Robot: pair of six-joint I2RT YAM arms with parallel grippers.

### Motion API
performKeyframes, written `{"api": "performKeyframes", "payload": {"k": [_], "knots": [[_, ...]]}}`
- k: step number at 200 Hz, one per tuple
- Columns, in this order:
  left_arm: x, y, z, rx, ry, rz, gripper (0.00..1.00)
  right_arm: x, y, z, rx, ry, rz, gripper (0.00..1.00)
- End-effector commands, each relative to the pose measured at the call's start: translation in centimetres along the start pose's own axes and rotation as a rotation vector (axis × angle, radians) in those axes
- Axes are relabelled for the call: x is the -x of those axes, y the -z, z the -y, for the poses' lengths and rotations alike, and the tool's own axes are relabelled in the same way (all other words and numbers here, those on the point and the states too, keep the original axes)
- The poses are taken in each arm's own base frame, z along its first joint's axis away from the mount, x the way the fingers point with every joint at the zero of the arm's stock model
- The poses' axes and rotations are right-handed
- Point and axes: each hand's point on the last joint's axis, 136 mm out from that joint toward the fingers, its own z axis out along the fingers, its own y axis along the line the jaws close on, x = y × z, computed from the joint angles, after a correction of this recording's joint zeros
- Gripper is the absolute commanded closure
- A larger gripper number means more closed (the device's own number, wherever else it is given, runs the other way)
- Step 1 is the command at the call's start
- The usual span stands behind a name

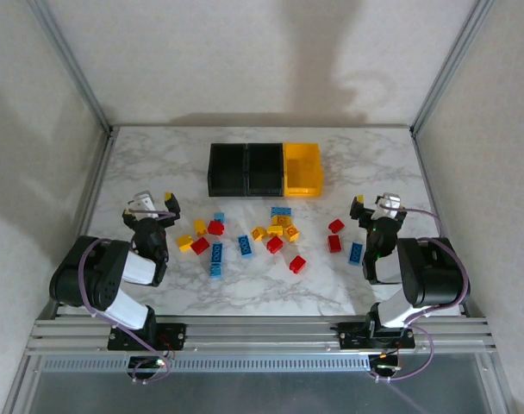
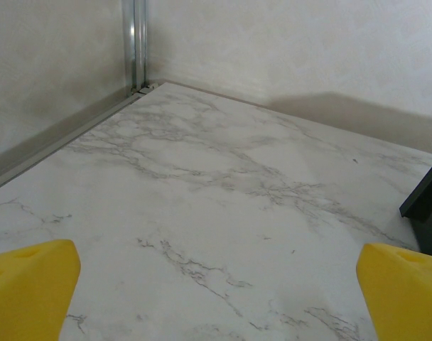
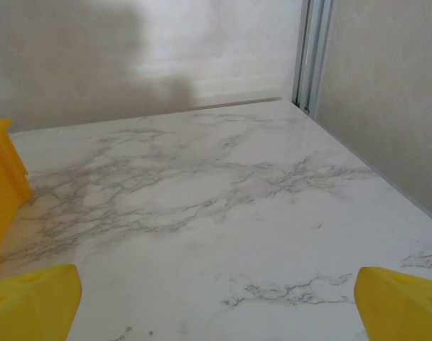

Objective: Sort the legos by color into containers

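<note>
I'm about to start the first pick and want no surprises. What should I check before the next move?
1. Left gripper open and empty: ok.
2. Right gripper open and empty: ok.
3. Containers upright with tops uncovered: ok.
4. A brick close to an arm: looks ok. A red brick lies just left of the right gripper.
5. Middle cluster of yellow and blue bricks spread enough to pinch one: not ok. They lie packed together.
6. Which of the two black bins takes red and which takes blue: cannot tell.
</note>
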Motion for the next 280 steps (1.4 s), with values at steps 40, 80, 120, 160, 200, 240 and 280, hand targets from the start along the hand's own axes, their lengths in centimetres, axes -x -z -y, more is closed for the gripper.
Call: {"api": "performKeyframes", "payload": {"k": [40,80,120,160,200,240,280], "knots": [[2.9,-1.8,-0.4,0.099,0.018,-0.019,0.01,2.5,-0.1,-0.3,-0.057,0.016,0.034,0.01],[8.0,-1.5,-0.7,0.162,0.108,0.061,0.01,7.2,0.1,-0.6,-0.061,-0.055,0.064,0.01],[11.6,-1.2,0.1,0.098,0.362,0.012,0.00,7.5,1.6,4.5,-0.314,-0.649,-0.158,0.01],[10.4,-0.3,4.2,-0.113,0.561,-0.191,0.00,8.7,2.6,1.4,-0.057,-0.652,-0.185,0.02],[5.7,4.6,9.5,-0.367,0.576,-0.410,0.01,6.0,3.5,-1.9,0.019,-0.530,-0.507,0.13],[1.9,8.8,11.9,-0.464,0.511,-0.590,0.14,1.7,4.7,-2.9,-0.026,-0.423,-0.704,0.31],[-0.6,12.9,13.7,-0.534,0.517,-0.692,0.16,-1.2,6.1,-5.6,-0.019,-0.274,-0.861,0.41]]}}
